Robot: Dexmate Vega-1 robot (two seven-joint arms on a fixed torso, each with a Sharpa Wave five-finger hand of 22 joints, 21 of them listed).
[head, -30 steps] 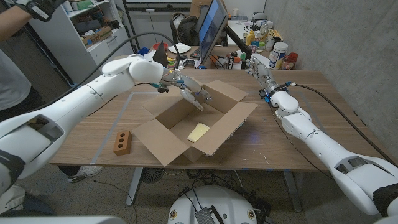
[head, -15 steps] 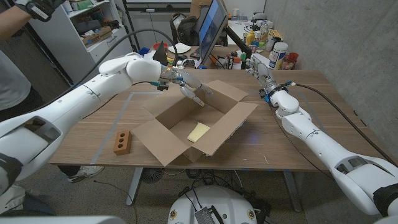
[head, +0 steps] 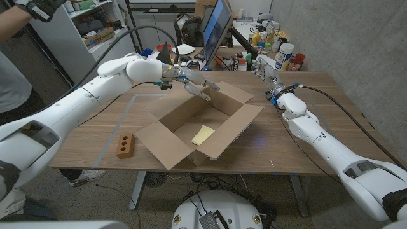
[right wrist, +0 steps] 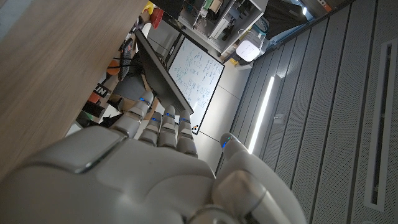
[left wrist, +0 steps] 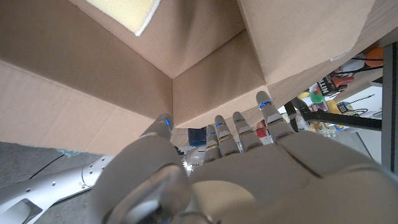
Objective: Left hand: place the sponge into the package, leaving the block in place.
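- Resting on the floor of the open brown cardboard box (head: 191, 124), the flat yellow sponge (head: 203, 135) looks placed; task reads as essentially done.
- Brown wooden block with three holes (head: 126, 145) sits on the wooden table (head: 305, 162), well apart from the box, untouched.
- Left hand (head: 194, 84) hovers above the box's far corner, fingers spread, holding nothing.
- Right hand (head: 267, 71) is up near the far edge, fingers extended, empty.
- Only retreat left: raised flaps flank the left hand; open table lies leftward.
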